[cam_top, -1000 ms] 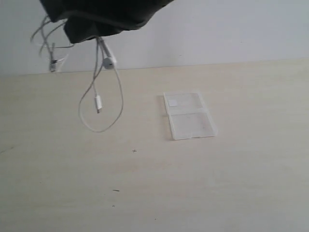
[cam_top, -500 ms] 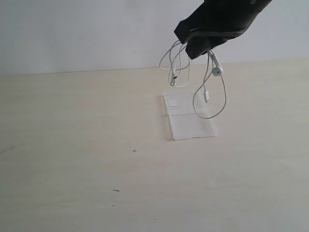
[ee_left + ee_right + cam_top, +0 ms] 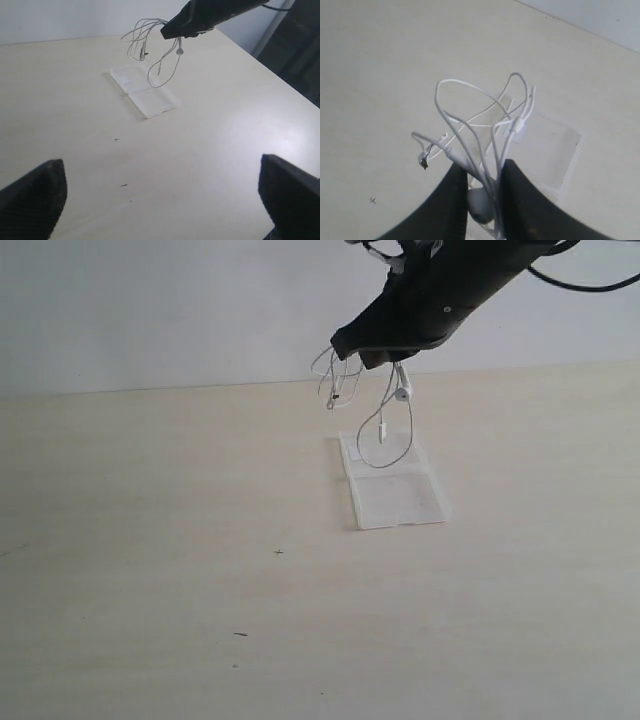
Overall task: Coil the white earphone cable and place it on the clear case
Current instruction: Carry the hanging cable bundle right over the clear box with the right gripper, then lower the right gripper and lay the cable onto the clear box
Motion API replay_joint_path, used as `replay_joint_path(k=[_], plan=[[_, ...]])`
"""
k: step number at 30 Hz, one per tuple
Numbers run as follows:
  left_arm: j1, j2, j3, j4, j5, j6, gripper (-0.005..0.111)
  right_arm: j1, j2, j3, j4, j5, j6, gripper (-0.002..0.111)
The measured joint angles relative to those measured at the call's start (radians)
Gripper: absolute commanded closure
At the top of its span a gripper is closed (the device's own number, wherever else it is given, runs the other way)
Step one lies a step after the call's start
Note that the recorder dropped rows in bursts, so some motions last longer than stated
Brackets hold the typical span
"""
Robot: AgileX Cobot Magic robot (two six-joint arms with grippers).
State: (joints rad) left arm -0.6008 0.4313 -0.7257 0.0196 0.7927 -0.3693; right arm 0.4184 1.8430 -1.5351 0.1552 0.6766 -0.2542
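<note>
The black right gripper [image 3: 372,350], with the thin white earphone cable [image 3: 384,418] pinched in it, is now right above the flat clear plastic case [image 3: 400,498]. A second ago it was far to the left of the case. The cable's loops now hang over the case's far half.

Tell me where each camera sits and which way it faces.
Exterior: off the arms, facing across the table; shows the right claw holding the white earphone cable above the clear case.
Left wrist: on the left arm, facing that case; the open left claw frames the view.
Right wrist: looks down past its own claw at the cable.
All share cable and case.
</note>
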Motion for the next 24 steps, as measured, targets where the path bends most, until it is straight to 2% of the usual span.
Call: replay_joint_path(k=[12, 24], plan=[[0.000, 0.000, 0.000, -0.001, -0.002, 0.000, 0.002, -0.059, 0.201, 0.000, 0.079, -0.152, -0.027, 0.108], [0.000, 0.000, 0.000, -0.005, -0.002, -0.004, 0.002, -0.059, 0.241, 0.000, 0.055, -0.117, -0.064, 0.108]])
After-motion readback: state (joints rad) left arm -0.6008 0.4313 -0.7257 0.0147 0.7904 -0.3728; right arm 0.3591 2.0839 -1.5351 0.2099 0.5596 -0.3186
